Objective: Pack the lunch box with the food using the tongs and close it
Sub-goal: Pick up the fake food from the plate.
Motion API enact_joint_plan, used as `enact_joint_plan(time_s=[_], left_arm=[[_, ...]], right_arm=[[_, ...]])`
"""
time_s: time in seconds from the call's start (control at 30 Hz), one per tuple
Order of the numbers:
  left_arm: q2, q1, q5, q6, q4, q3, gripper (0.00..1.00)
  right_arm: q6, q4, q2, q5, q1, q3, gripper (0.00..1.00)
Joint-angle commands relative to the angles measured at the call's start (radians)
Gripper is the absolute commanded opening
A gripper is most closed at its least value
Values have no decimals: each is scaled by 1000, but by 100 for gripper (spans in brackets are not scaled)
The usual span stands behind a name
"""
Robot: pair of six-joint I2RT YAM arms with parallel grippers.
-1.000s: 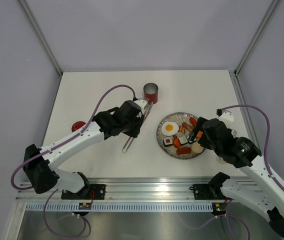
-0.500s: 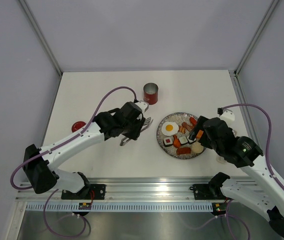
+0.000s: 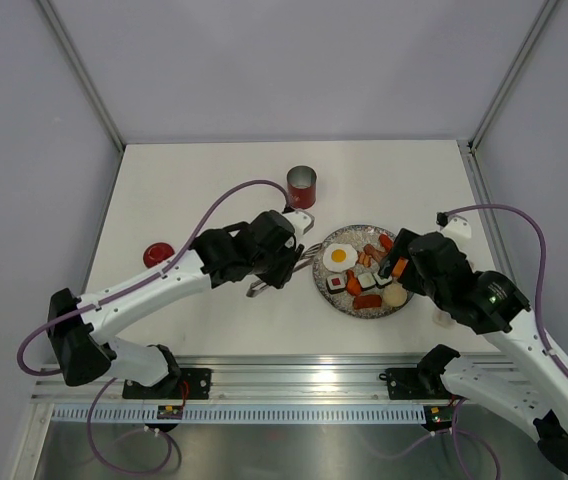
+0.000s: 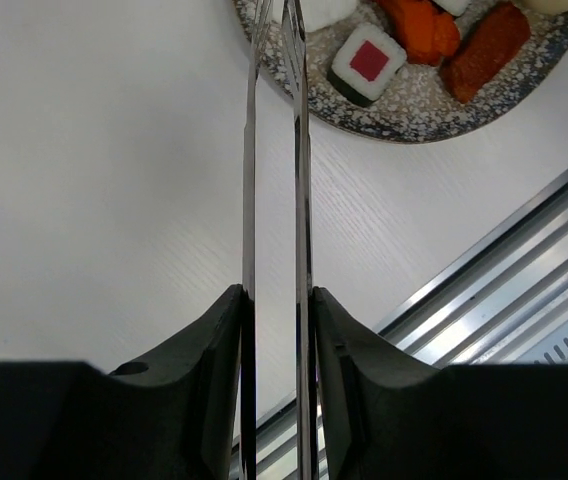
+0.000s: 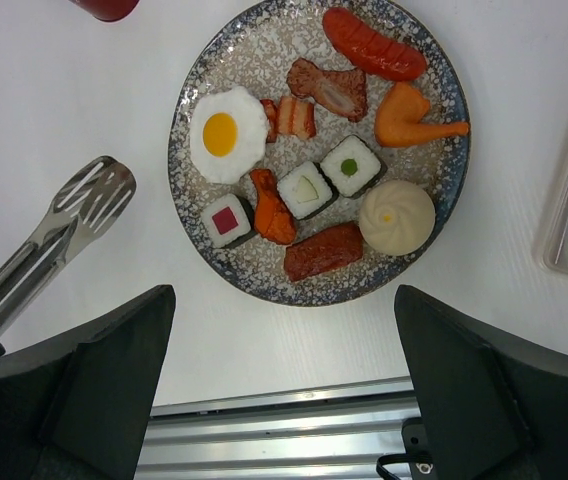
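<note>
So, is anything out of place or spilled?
Nothing spilled or damaged. Toy food pieces sit on the speckled grey round plate; the round red lid lies far from the open red cylindrical canister.

Robot lab cell. White bench (image 3: 194, 170) walled by plain grey panels (image 3: 24, 150) on aluminium posts (image 3: 82, 72). Slotted aluminium rail (image 3: 304, 372), along the bench's near edge, carries two bolted arm bases (image 3: 164, 375). Purple cables (image 3: 489, 208) loop off the arms.
</note>
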Motion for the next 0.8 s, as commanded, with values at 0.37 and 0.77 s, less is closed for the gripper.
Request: enact_joint_plan(time_s=[0.37,0.77], left_arm=[[15,-53,170,130,1,62,46],[74,-59,131,144,38,35,48]], right_arm=[[19,-79,-22,55,7,70,99],[34,-81,-22,62,7,67,99]])
